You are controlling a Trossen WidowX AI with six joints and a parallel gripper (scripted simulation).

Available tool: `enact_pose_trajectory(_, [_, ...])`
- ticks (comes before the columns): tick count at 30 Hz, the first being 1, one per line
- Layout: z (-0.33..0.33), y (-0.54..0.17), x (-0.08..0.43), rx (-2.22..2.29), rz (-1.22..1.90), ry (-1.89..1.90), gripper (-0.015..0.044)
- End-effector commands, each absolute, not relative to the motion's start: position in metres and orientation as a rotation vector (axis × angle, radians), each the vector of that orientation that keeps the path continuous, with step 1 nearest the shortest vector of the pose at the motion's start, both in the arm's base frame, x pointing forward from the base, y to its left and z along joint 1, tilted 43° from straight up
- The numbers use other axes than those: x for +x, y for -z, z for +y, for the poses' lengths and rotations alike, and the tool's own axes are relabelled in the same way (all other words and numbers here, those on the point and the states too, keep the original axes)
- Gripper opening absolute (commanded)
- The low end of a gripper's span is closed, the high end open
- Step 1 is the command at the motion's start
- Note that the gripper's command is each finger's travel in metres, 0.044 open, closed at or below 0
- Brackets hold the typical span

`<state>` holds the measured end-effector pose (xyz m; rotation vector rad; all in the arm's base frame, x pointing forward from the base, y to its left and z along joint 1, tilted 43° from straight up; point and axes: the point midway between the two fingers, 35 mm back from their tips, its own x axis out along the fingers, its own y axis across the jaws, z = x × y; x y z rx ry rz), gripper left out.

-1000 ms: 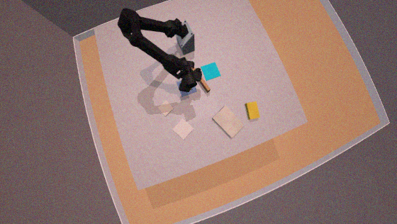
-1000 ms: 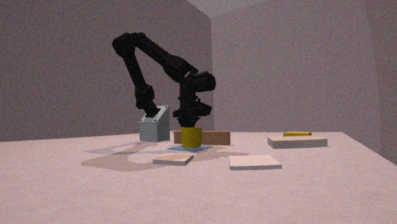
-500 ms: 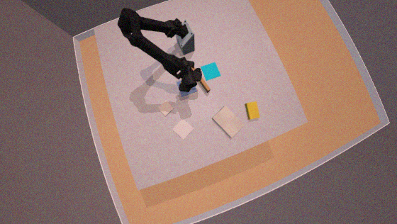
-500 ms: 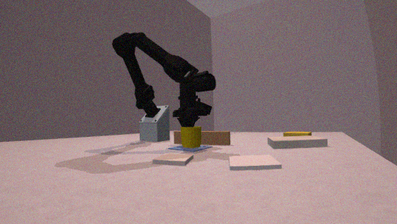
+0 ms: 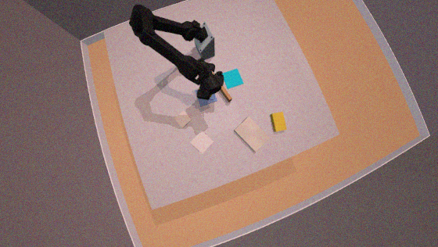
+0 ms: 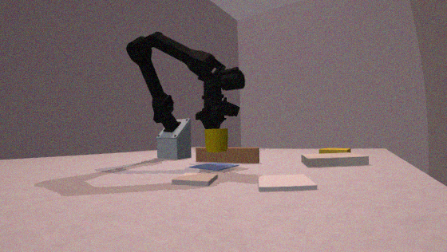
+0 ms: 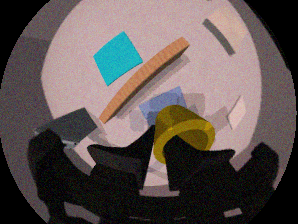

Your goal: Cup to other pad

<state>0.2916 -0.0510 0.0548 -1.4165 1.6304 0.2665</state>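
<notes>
The matt yellow cup (image 6: 216, 139) looks plastic, the brown bar (image 6: 227, 155) wood-toned, the black claw (image 6: 215, 123) matt.
</notes>
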Motion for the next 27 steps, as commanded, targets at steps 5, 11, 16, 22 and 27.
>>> enact_pose_trajectory(5, [-0.031, -0.076, 0.289, -1.416, 1.632, -0.262, 0.0])
enact_pose_trajectory(11, [-0.029, -0.077, 0.291, -1.422, 1.628, -0.262, 0.0])
enact_pose_trajectory(16, [-0.029, -0.077, 0.291, -1.422, 1.628, -0.262, 0.0])
enact_pose_trajectory(22, [-0.029, -0.077, 0.291, -1.422, 1.628, -0.262, 0.0])
enact_pose_trajectory(27, [-0.028, -0.076, 0.29, -1.421, 1.628, -0.262, 0.0])
